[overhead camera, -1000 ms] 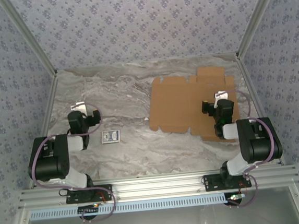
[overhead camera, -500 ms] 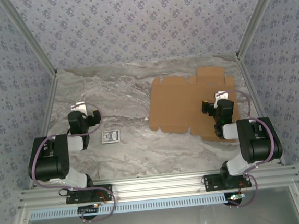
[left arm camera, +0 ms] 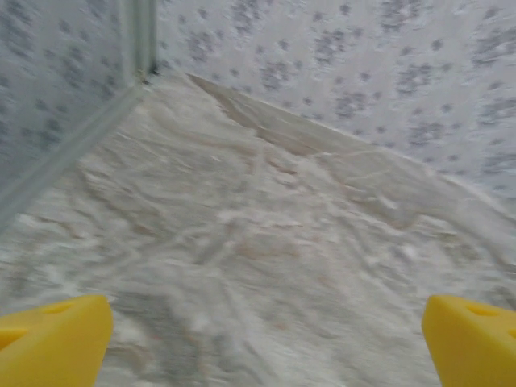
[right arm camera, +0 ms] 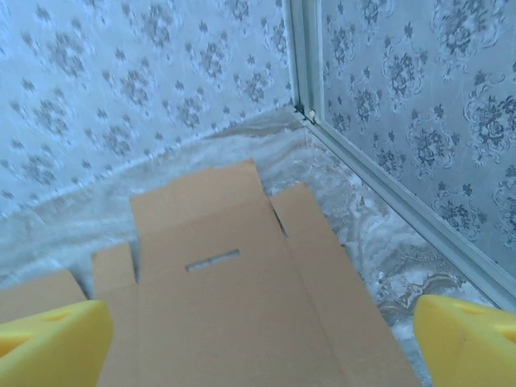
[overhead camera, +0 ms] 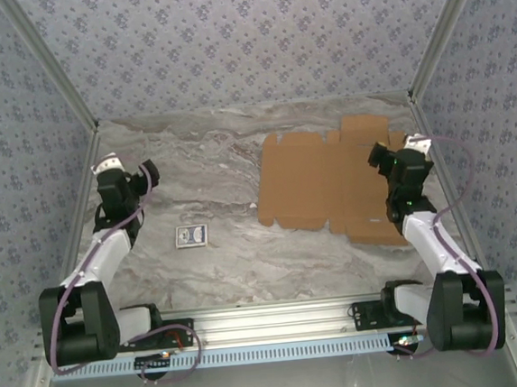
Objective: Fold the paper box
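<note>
The paper box [overhead camera: 326, 183] is a flat brown cardboard sheet with tabs and flaps, lying on the marble table at the right. In the right wrist view the sheet [right arm camera: 234, 298] shows a narrow slot and side flaps. My right gripper [overhead camera: 396, 150] hovers over the sheet's right part, open, its yellow fingertips [right arm camera: 48, 343] wide apart and holding nothing. My left gripper [overhead camera: 128, 169] is at the far left over bare marble, well away from the sheet. It is open too, with its yellow fingertips [left arm camera: 52, 343] far apart.
A small blue-and-white card packet [overhead camera: 191, 236] lies on the table between the arms, left of centre. Patterned walls with metal corner posts [overhead camera: 423, 57] close in the table on three sides. The right wall rail [right arm camera: 387, 189] runs close beside the sheet.
Both arms have unfolded and reached outward. The left gripper has swung left and farther back, the right gripper right and farther back over the sheet. The cardboard and the packet have not moved.
</note>
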Available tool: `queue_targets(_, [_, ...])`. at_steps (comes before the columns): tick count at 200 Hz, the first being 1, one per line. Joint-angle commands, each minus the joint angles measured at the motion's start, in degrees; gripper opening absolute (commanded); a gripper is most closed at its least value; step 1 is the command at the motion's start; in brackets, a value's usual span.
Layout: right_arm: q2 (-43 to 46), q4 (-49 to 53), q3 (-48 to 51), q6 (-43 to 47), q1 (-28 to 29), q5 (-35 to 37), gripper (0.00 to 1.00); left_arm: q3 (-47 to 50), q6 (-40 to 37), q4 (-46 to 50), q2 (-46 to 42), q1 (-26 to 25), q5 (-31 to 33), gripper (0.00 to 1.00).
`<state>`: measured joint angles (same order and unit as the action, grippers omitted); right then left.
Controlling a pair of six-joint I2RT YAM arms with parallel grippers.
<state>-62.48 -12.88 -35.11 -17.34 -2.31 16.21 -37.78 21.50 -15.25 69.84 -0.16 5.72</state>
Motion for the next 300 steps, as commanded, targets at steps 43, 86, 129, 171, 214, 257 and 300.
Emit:
queue_targets(43, [-13.5,34.2,-13.8,-3.2,20.3,-11.5,0.9,-6.8,6.3,16.3,7.9,-25.1,-3.4,0.9])
queue_targets(86, [-17.5,44.4,-14.4,-4.6,21.3,-20.7,0.89,-9.0,6.4,20.7,11.0,-27.1,0.1,0.88])
queue_targets(129, [-21.1,42.0,-12.6,-6.3,20.1,-27.4,0.88,-10.2,5.2,21.2,11.3,-27.1,1.1,0.88])
queue_targets(171, [-24.8,37.0,-12.4,-9.9,21.7,-29.9,0.86,-10.2,5.0,21.9,11.7,-27.0,1.3,0.88])
queue_targets(214, [-29.3,32.8,-13.8,-12.6,25.0,-30.7,0.86,-8.8,4.6,21.7,10.6,-26.4,1.9,0.88])
queue_targets(257, [-29.7,39.4,-20.9,-4.7,26.2,-27.7,0.83,-10.8,3.9,20.0,13.2,-26.6,-7.3,0.87])
queue_targets(300, [-21.9,46.3,-22.6,-0.3,15.3,-25.6,0.84,-20.1,0.8,18.1,23.6,-32.1,-12.1,0.83])
